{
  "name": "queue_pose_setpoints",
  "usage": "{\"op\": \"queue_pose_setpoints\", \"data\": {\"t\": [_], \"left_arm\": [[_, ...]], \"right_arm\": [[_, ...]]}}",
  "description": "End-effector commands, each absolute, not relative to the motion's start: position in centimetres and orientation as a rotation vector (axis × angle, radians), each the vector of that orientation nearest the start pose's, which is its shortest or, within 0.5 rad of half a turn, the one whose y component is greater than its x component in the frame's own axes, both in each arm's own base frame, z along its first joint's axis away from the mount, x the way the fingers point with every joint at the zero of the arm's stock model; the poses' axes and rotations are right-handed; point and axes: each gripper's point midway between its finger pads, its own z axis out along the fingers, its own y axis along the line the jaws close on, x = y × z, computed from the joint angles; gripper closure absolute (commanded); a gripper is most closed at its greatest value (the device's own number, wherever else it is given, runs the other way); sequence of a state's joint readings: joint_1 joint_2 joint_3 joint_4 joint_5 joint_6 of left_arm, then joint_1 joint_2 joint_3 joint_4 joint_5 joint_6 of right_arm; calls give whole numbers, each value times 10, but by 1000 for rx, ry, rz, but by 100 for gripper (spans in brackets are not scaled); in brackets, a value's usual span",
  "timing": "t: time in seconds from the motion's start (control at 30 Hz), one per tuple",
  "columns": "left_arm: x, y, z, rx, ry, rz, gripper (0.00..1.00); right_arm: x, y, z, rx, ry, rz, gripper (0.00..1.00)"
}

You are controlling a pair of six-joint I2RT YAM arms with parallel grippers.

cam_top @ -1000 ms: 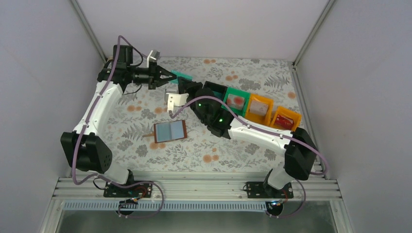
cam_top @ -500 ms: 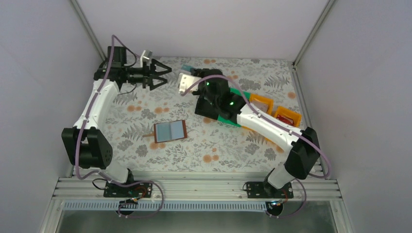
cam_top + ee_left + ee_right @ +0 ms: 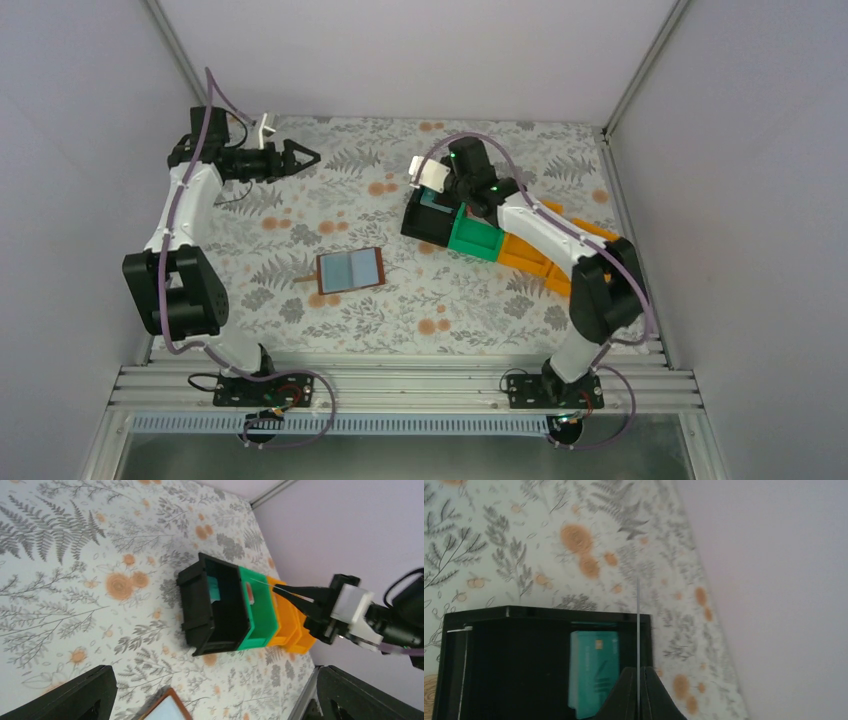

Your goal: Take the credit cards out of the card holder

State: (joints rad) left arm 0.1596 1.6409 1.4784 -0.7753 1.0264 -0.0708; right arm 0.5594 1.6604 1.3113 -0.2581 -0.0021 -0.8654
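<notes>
Bench: floral cloth, plain grey walls on three sides. Card holder lies open and flat mid-table, pale inside up, well apart from both arms; too small to tell if any slots are still loaded. R gripper is pinched fully shut on the held card, which shows edge-on as a thin upright line, colour n/a from this angle. It hangs over the far side of the black bin, and a teal card already lies inside. Green bin and orange bins sit in a row touching the black one. L gripper has jaws wide apart, nothing in them, up at the far-left corner. Step in hand, as I read it: drop the held card into the black bin. To do well: centre over the bin mouth, away from the far wall, lower before release so the thin card doesn't flutter out or hang on the rim, then open cleanly w/o dragging. Vs 1 s ago: both grippers were together at the far centre w/ a teal card between them; since then the L has let go and pulled back left, and the R has swung across over the bins. Card holder unmoved.
</notes>
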Motion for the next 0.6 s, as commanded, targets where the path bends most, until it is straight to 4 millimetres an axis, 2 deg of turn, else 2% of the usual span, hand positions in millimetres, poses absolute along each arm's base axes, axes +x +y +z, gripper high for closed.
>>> {"op": "queue_pose_setpoints", "data": {"t": [0.0,0.1,0.2,0.57], "left_arm": [[399,-74,256,227,2211,-1131,0],[400,-69,253,190,2208,-1202,0],[401,-62,247,140,2208,-1269,0],[401,-57,246,119,2181,-1338,0]], "right_arm": [[433,274,167,-1487,1695,-129,96],[440,276,142,-1531,1700,-147,96],[450,268,121,-1537,1745,-189,96],[478,259,116,-1501,1700,-306,96]]}}
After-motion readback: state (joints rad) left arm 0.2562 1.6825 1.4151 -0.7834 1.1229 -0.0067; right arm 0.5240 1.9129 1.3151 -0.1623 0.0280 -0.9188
